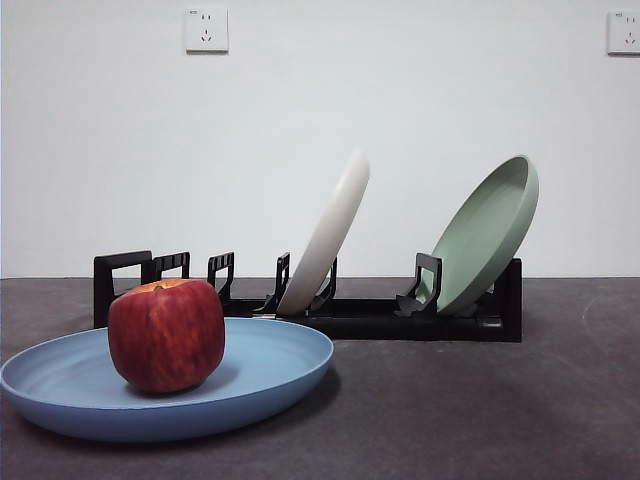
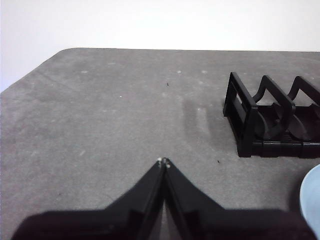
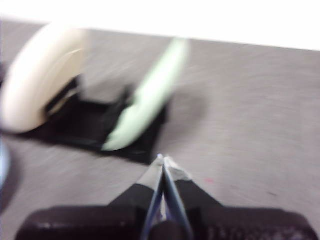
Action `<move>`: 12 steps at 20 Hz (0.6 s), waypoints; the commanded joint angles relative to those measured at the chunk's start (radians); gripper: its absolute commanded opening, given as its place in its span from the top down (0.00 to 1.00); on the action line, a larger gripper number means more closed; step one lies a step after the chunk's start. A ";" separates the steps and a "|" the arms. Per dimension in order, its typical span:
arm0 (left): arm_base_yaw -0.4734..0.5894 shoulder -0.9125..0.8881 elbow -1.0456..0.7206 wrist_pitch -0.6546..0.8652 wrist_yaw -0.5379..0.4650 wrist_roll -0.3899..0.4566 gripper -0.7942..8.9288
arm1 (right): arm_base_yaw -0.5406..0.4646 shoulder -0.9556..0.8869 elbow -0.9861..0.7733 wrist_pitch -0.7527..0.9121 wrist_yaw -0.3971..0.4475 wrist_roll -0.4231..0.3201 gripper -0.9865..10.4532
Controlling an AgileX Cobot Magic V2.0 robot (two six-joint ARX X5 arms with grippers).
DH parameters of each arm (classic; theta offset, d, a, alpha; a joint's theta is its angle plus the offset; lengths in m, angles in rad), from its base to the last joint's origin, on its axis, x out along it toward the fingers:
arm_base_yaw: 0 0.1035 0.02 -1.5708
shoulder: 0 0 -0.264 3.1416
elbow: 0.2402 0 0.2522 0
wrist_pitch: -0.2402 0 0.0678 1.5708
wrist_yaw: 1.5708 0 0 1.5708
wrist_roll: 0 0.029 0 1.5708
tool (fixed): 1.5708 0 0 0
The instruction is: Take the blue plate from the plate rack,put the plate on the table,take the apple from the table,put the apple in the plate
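The dark red apple (image 1: 166,334) sits in the light-blue plate (image 1: 270,375), which lies flat on the dark grey table (image 1: 480,410) at the front left. The black plate rack (image 1: 400,318) stands behind it. Neither gripper shows in the front view. My left gripper (image 2: 163,162) is shut and empty above bare table, beside the rack's looped end (image 2: 245,120); a sliver of the blue plate (image 2: 312,200) shows there. My right gripper (image 3: 163,160) is shut and empty, off the rack's other end; that view is blurred.
A cream-white plate (image 1: 328,235) and a pale green plate (image 1: 487,232) lean in the rack; both show blurred in the right wrist view, the cream plate (image 3: 42,75) and the green plate (image 3: 147,95). The table's far edge meets a white wall with two sockets (image 1: 206,29).
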 commanded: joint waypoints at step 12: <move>0.002 -0.003 -0.013 0.004 0.003 0.005 0.92 | -0.120 -0.395 -0.389 0.094 -0.001 0.082 0.91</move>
